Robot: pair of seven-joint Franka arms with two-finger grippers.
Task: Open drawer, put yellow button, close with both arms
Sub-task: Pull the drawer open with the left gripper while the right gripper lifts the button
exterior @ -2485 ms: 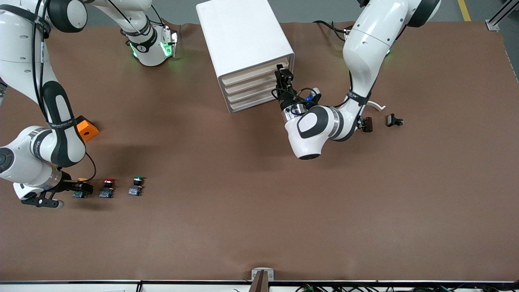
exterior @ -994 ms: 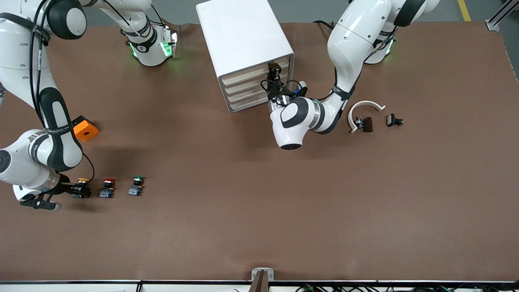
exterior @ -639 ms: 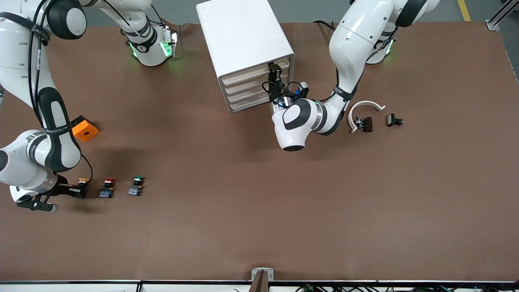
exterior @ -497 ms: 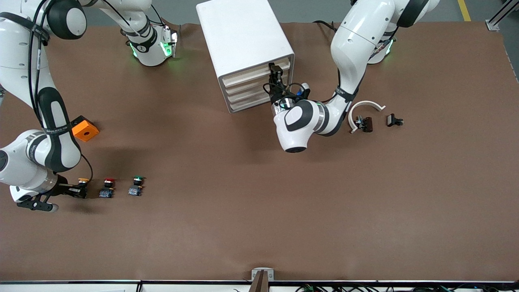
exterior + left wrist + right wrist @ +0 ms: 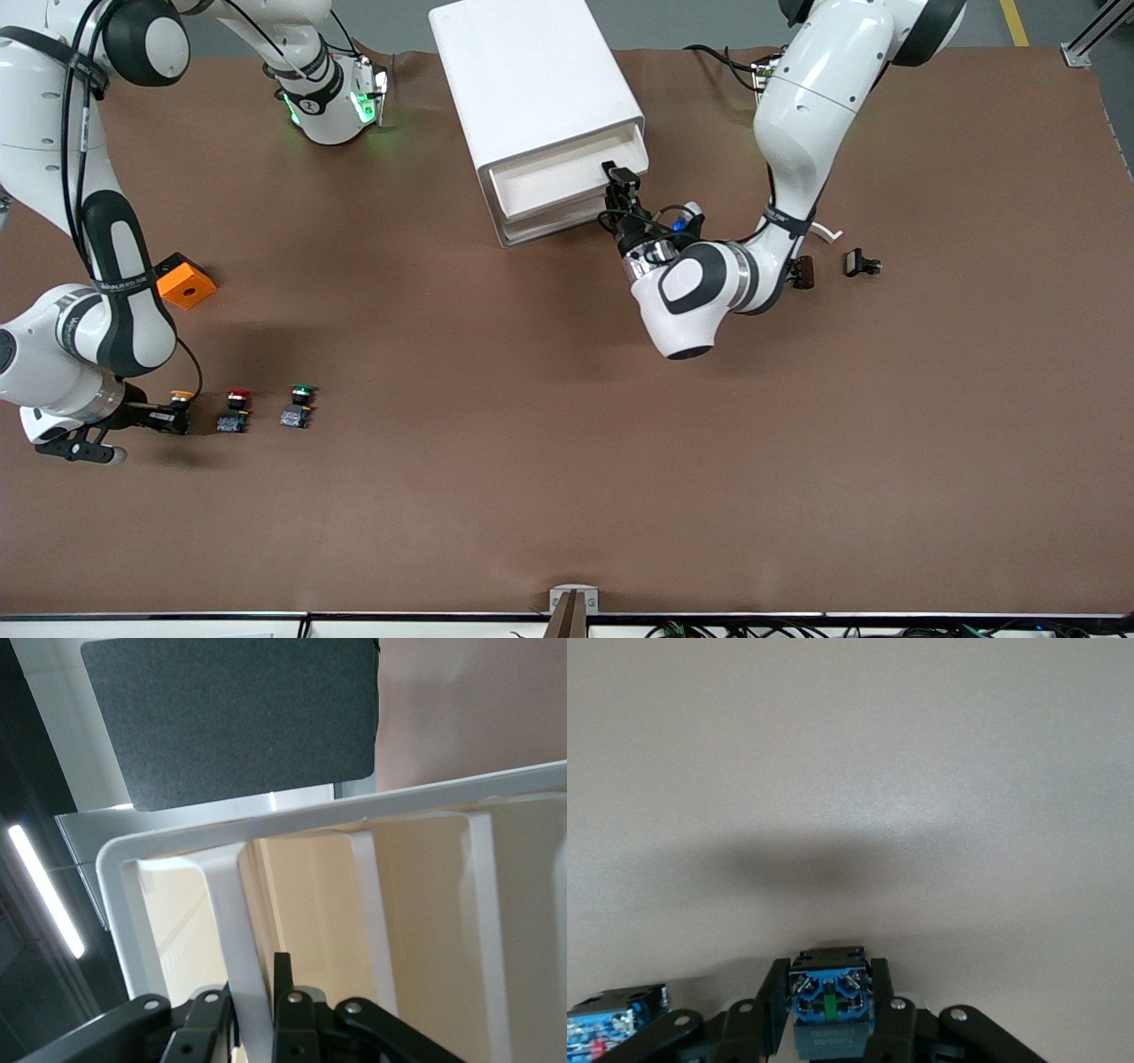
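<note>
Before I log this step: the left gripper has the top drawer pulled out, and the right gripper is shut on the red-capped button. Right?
One slip: the right gripper is shut on the yellow-capped push button, as the front view shows. The left gripper does grip the pulled-out uppermost white drawer.

A brown paper-covered table [image 5: 567, 461] carries a large white box cabinet [image 5: 532, 80], an orange block with a round hole [image 5: 186, 285], a row of three small push buttons capped yellow [image 5: 182, 394], red [image 5: 236, 395] and green [image 5: 302, 390], and two small black clips [image 5: 861, 262].
</note>
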